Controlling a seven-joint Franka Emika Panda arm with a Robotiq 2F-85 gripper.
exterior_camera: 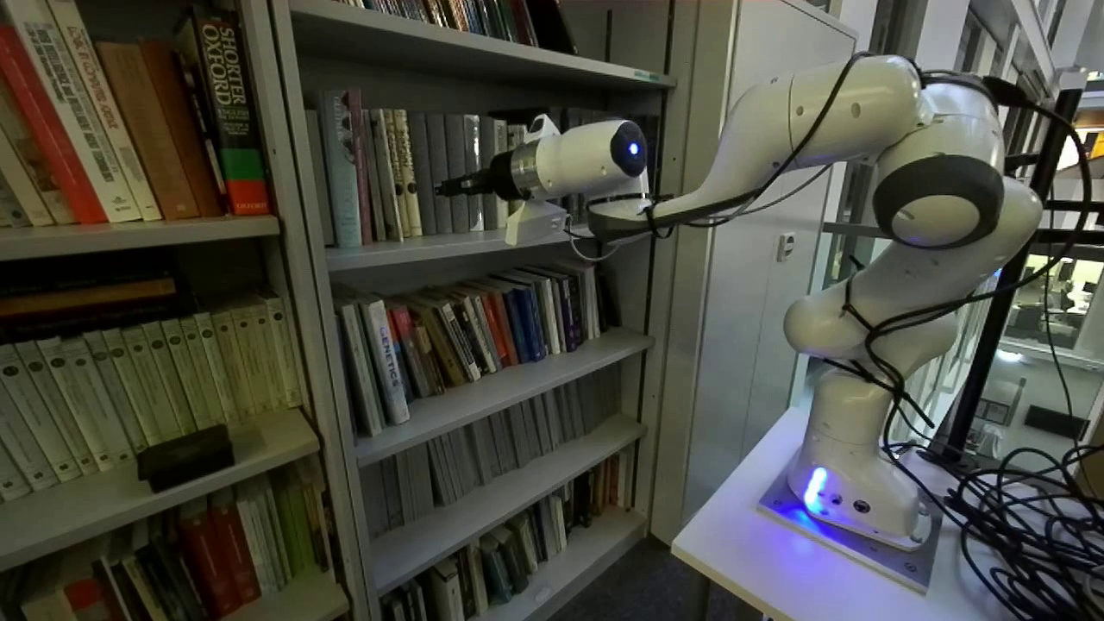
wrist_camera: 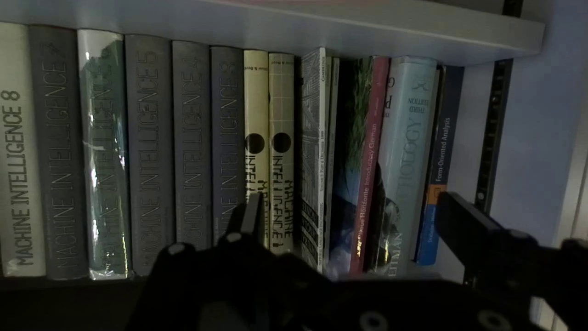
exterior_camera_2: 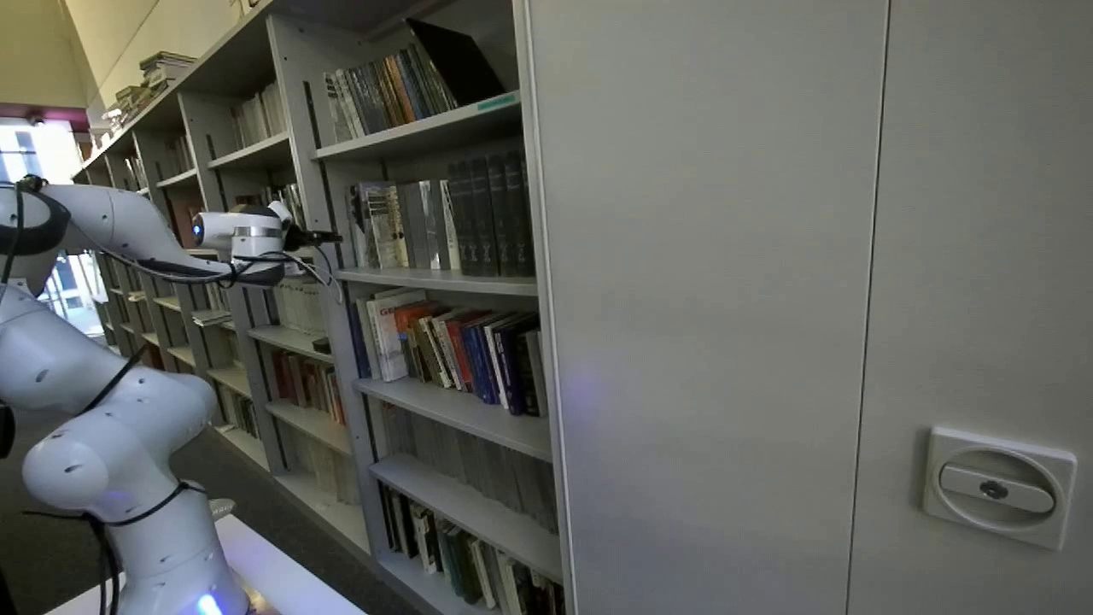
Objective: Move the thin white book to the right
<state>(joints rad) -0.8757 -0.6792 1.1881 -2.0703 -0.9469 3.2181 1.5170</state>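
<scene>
The gripper (wrist_camera: 351, 197) points at a row of upright books (exterior_camera_2: 431, 226), its fingers (wrist_camera: 466, 230) spread wide before the spines; whether the tips touch any, I cannot tell. As one faces the row, the thin white book (wrist_camera: 322, 138) stands towards the left end of its shelf (exterior_camera: 388, 252), within the span of the fingers and nearer the right one. Just to its right two cream books (wrist_camera: 281, 101) stand in the way, with grey volumes (wrist_camera: 151, 138) packed close beyond them; a strip of patterned cover shows between its spine and the nearer cream one. On its left come thin pale volumes (wrist_camera: 334, 92), a pink-red book (wrist_camera: 370, 161), a thick pale blue book (wrist_camera: 406, 138) and a dark blue book (wrist_camera: 444, 138) with an orange band, near the side panel (wrist_camera: 528, 151). At the far right of the row are thick dark volumes (exterior_camera_2: 491, 213). The shelf below (exterior_camera: 517, 384) bears mixed books, among them a GENETICS volume (exterior_camera: 386, 362) near its left end. In an exterior view the arm (exterior_camera: 923, 267) stands at the near right on a white table (exterior_camera: 733, 535), black cables (exterior_camera: 1018, 509) heaped beside its base.
</scene>
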